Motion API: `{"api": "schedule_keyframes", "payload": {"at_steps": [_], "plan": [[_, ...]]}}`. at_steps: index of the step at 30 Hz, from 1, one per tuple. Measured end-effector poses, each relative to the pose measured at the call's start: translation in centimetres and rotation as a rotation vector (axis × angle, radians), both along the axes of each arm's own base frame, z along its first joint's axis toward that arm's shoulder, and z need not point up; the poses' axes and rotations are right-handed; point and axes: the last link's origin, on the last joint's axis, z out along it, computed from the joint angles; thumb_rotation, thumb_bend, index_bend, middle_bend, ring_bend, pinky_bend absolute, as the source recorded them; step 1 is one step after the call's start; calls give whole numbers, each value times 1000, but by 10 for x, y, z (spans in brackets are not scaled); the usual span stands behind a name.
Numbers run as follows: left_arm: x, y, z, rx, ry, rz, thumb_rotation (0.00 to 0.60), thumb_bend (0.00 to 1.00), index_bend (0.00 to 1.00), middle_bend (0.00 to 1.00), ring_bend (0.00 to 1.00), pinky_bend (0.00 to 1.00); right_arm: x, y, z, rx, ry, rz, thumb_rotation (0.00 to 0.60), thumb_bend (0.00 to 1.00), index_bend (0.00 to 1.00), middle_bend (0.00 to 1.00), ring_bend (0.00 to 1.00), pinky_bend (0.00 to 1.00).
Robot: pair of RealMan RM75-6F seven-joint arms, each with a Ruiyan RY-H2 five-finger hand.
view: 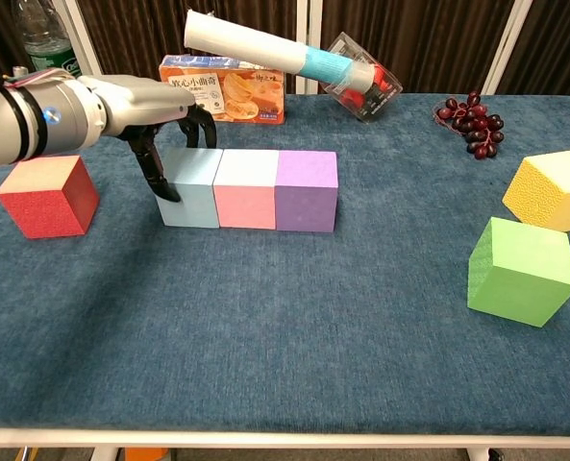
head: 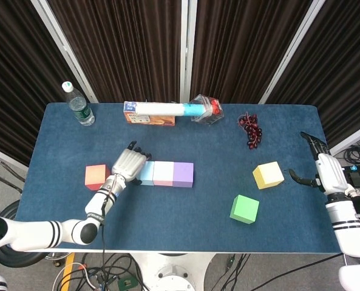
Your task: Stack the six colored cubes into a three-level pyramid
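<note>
- The left hand (view: 136, 110) reaches in from the left edge of the table, palm down, with its dark fingertips (view: 165, 188) curled against the outer side and back edge of the light blue cube (view: 190, 185). It presses on that cube rather than lifting it; the cube sits flat on the cloth.
- The light blue cube, the pink cube (view: 245, 188) and the purple cube (view: 306, 190) stand in one straight row, faces touching, on the blue table (view: 265, 365), a little left of its middle.
- The red cube (view: 44, 195) rests alone just left of the row, apart from the light blue cube, with the left forearm passing above it in the chest view.
- The yellow cube (head: 268, 175) sits toward the right side of the table, turned at a slight angle.
- The green cube (head: 244, 209) lies nearer the front edge, near the yellow one but not touching it.
- The right hand (head: 326, 171) hovers over the right edge of the table, fingers spread apart and holding nothing, well apart from the yellow cube.
- Along the far edge lie an orange snack box (view: 225, 100), a white and blue tube (view: 265, 48) resting across its top, and a clear plastic container (view: 363, 79) with red contents at the tube's end.
- A bunch of dark grapes (head: 251, 128) lies at the back right.
- A water bottle (head: 78, 105) stands at the back left corner.
</note>
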Motion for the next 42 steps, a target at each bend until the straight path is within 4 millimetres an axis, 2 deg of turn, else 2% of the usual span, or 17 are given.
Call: {"api": "schedule_keyframes", "payload": {"at_steps": [7, 12, 18, 28, 31, 36, 42], "plan": [[1, 0, -1, -4, -2, 1, 600, 92, 240, 371, 196, 4, -1, 0, 0, 1, -3, -2, 600, 237, 0, 79, 0, 0], [1, 0, -1, -3, -8, 1, 600, 84, 197, 298, 196, 4, -2, 0, 1, -1, -3, -3, 600, 237, 0, 79, 0, 0], [2, 0, -2, -5, -8, 0, 600, 84, 183, 283, 195, 4, -2, 1, 2, -5, -9, -3, 600, 238, 0, 79, 0, 0], [4, -5, 2, -29, -36, 10, 600, 84, 144, 176, 105, 4, -3, 1, 3, -8, -12, -4, 600, 241, 0, 79, 0, 0], [6, -9, 11, -22, -57, 0, 600, 84, 143, 172, 101, 4, -2, 3, 4, -10, -16, -1, 600, 241, 0, 79, 0, 0], [-3, -13, 41, 14, -100, 5, 600, 84, 144, 172, 101, 4, -2, 7, 6, -20, -16, 1, 600, 241, 0, 78, 0, 0], [-41, -24, 84, 97, -109, 47, 600, 84, 146, 172, 101, 4, -5, 12, 6, -4, -2, 1, 600, 241, 0, 77, 0, 0]]}}
